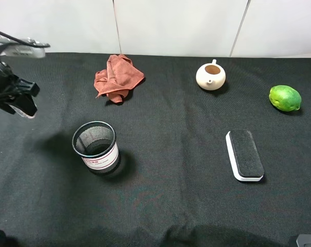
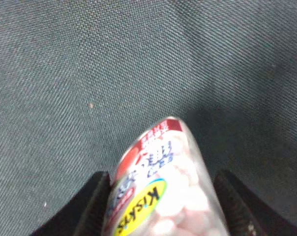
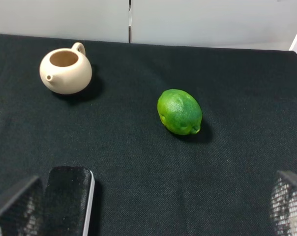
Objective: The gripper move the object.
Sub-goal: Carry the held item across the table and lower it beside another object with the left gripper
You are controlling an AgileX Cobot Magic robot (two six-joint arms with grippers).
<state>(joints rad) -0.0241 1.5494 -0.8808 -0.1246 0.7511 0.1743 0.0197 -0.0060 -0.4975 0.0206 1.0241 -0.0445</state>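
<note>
The object, a small clear bottle (image 2: 161,172) of pale pink pellets with a red, blue and yellow label, sits between the dark jaws of my left gripper (image 2: 165,204), which is shut on it. In the exterior high view the left gripper (image 1: 17,98) hangs above the cloth at the far left, up and left of the mesh cup (image 1: 95,146). Only a pale end of the bottle (image 1: 28,113) shows under it there. My right gripper (image 3: 157,179) stands open with nothing between its fingers (image 3: 13,204), high above the table.
On the black cloth lie a rust-red rag (image 1: 117,77) at the back, a cream teapot (image 1: 210,76), a green lime (image 1: 284,98) at the far right and a black-and-white eraser (image 1: 244,154). A white wall runs behind the table.
</note>
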